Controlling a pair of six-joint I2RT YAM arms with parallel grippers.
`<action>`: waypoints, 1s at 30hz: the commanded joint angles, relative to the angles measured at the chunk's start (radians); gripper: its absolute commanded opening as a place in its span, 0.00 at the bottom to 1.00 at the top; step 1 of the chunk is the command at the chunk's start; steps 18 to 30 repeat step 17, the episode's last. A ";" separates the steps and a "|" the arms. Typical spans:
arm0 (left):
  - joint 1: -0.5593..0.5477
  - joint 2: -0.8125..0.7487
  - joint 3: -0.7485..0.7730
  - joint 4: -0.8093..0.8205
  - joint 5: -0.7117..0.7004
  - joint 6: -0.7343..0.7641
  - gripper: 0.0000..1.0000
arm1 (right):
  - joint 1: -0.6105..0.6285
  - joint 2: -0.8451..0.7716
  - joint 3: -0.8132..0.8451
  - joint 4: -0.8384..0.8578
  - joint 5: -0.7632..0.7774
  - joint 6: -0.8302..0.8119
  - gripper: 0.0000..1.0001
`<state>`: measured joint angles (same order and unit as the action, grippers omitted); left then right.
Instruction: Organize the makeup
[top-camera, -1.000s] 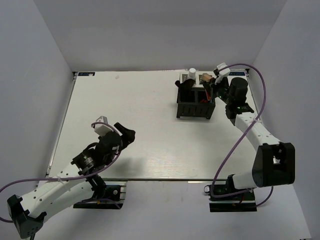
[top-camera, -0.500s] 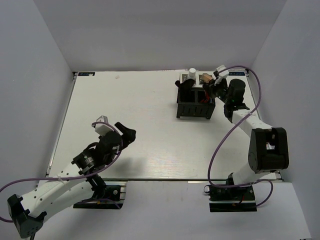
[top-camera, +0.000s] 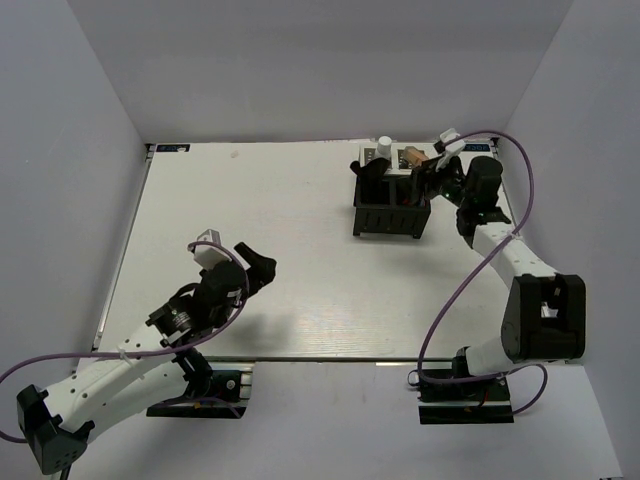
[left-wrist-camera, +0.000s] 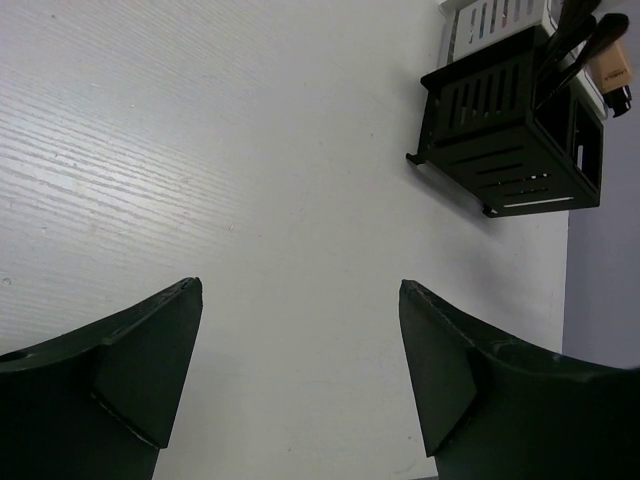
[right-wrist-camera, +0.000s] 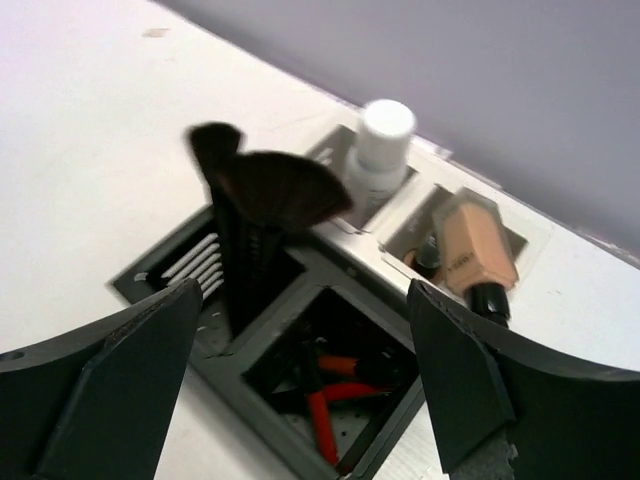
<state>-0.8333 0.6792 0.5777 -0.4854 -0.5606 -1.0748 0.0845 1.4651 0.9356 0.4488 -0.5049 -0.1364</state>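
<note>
Table (top-camera: 280, 200): white, with the black four-compartment box (top-camera: 388, 225) near its far right corner
Left tool (left-wrist-camera: 300, 290): jaws spread wide, nothing between them, hovering over bare table on the near left, well apart from the box
Right tool (right-wrist-camera: 300, 300): jaws spread wide and gripping nothing, poised just above the box with both fingers (right-wrist-camera: 110, 390) flanking it in the right wrist view
White bottle (right-wrist-camera: 385, 140): upright in the rear left compartment, its round cap uppermost
Tan bottle (right-wrist-camera: 470, 245): in the rear right compartment, tilted, dark cap pointing toward the camera; a second dark cap shows just beside it, possibly another bottle, though too little is visible to be sure
Black brushes (right-wrist-camera: 270, 190): standing in the front left compartment, bristles up, the fan-shaped head blurred in the wrist view
Red pencils (right-wrist-camera: 325, 400): lying crossed at the bottom of the front right compartment
Box walls: slotted sides seen from the left wrist view, brush heads rising above the rim
Makeup overall: every piece in view sits inside the box
</note>
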 joint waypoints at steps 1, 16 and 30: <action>-0.004 -0.017 0.017 0.043 0.018 0.047 0.90 | 0.000 -0.066 0.139 -0.203 -0.153 -0.026 0.89; 0.007 0.080 0.044 0.191 0.108 0.162 0.98 | 0.015 -0.170 0.138 -0.697 -0.055 0.024 0.89; 0.007 0.083 0.045 0.198 0.113 0.176 0.98 | 0.011 -0.189 0.125 -0.687 -0.054 0.029 0.89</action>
